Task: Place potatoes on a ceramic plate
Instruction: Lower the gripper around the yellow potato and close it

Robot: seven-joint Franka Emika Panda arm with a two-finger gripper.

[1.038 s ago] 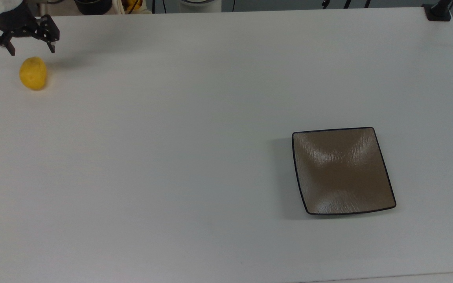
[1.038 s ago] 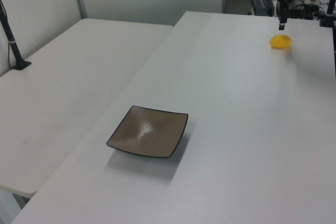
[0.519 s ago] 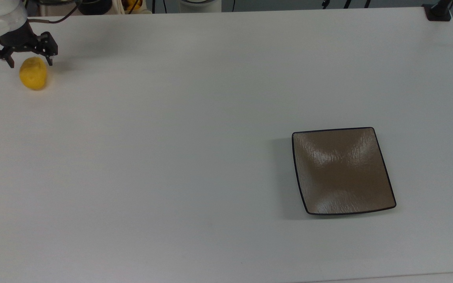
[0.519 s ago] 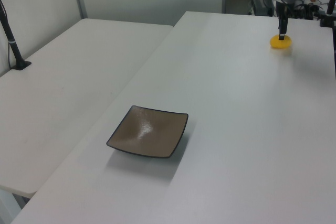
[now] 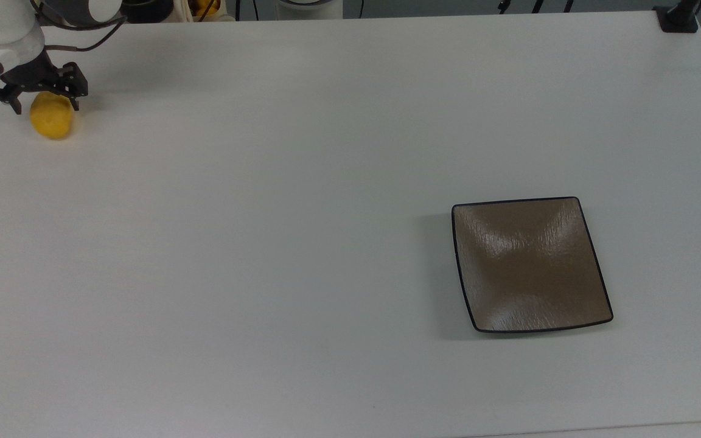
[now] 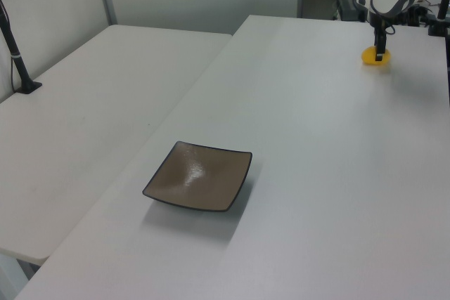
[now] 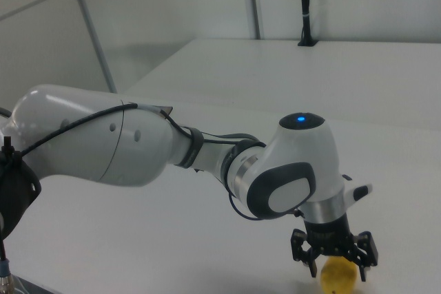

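Your potato (image 5: pixel 52 120) lies on the white table (image 5: pixel 302 182) at the top view's far left, well apart from the ceramic plate (image 5: pixel 530 264), which sits bare toward the top view's right. The left view puts the potato (image 6: pixel 375 57) at the far right and the plate (image 6: pixel 198 175) near you. The right view gives you the potato (image 7: pixel 339 275) from close, under the arm's wrist. The gripper (image 5: pixel 38 100) is spread wide, its fingers (image 5: pixel 74 102) straddling the potato's far end; you cannot tell whether they touch it.
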